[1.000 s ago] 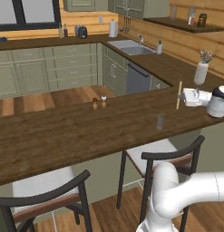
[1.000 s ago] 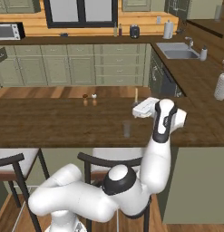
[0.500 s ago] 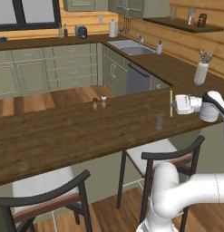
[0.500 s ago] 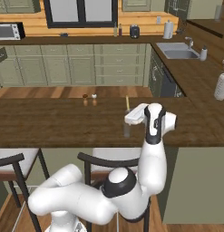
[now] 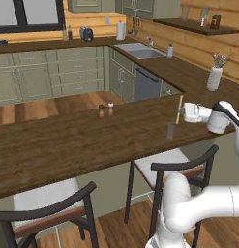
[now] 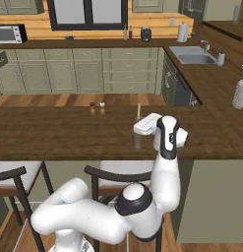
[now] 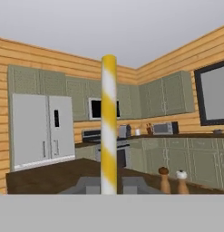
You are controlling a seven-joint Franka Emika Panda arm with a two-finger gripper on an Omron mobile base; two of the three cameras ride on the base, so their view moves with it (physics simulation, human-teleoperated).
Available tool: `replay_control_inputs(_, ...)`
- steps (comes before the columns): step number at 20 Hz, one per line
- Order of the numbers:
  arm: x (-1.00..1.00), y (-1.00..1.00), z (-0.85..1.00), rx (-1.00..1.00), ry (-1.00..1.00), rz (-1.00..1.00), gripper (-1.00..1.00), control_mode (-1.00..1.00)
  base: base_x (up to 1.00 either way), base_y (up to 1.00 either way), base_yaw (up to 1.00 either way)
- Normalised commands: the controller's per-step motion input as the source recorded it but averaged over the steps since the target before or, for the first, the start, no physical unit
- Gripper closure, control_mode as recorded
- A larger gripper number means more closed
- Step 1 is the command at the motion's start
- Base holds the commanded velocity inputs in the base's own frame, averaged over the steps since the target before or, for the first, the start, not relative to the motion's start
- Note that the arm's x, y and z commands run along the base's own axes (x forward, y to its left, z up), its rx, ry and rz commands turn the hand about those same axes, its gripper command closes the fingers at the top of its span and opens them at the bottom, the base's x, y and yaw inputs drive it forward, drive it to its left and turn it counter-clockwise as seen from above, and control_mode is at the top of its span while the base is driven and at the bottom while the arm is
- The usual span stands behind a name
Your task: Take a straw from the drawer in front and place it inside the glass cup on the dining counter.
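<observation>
My gripper (image 5: 183, 112) is shut on the straw (image 5: 179, 108), a thin yellow and white striped stick held upright. The straw (image 7: 109, 122) rises through the middle of the hand view between my dark fingers (image 7: 88, 184). The faint glass cup (image 5: 171, 131) stands on the dark-brown dining counter (image 5: 67, 140), just below and slightly left of the straw's lower end. From the right base view the straw (image 6: 138, 110) stands directly over the glass cup (image 6: 137, 140), with my gripper (image 6: 141, 127) between them. The drawer is out of view.
Two tiny shakers (image 5: 105, 111) stand on the counter to the left of the cup, and appear again as shakers (image 7: 172, 180). Black-framed chairs (image 5: 184, 167) sit under the counter's near edge. A vase (image 5: 215, 77) and the sink worktop (image 5: 140, 50) lie beyond.
My gripper has carried the upright straw leftward along the dining counter, from the right end to a spot just by the glass cup. The cup and shakers have stayed put.
</observation>
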Motion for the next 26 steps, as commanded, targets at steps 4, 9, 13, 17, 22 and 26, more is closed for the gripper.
replay_control_inputs(4, 0.25, 0.0, -0.02, 0.01, 0.0, 0.0, 1.0, -1.0, 0.0, 0.0, 0.0)
replay_control_inputs(9, 0.18, -0.02, -0.03, 0.0, -0.02, 0.0, 1.0, -1.0, 0.0, 0.0, 0.0)
replay_control_inputs(13, 0.02, -0.07, -0.17, 0.0, -0.01, 0.0, 1.0, -1.0, 0.0, 0.0, 0.0)
replay_control_inputs(17, 0.02, -0.04, -0.27, 0.0, 0.0, 0.0, 1.0, -1.0, 0.0, 0.0, 0.0)
replay_control_inputs(22, 0.36, 0.0, -0.2, 0.0, 0.0, 0.0, 1.0, -1.0, 0.0, 0.0, 0.0)
replay_control_inputs(26, 0.46, -0.01, -0.07, 0.0, 0.0, 0.01, 1.0, -1.0, 0.0, 0.0, 0.0)
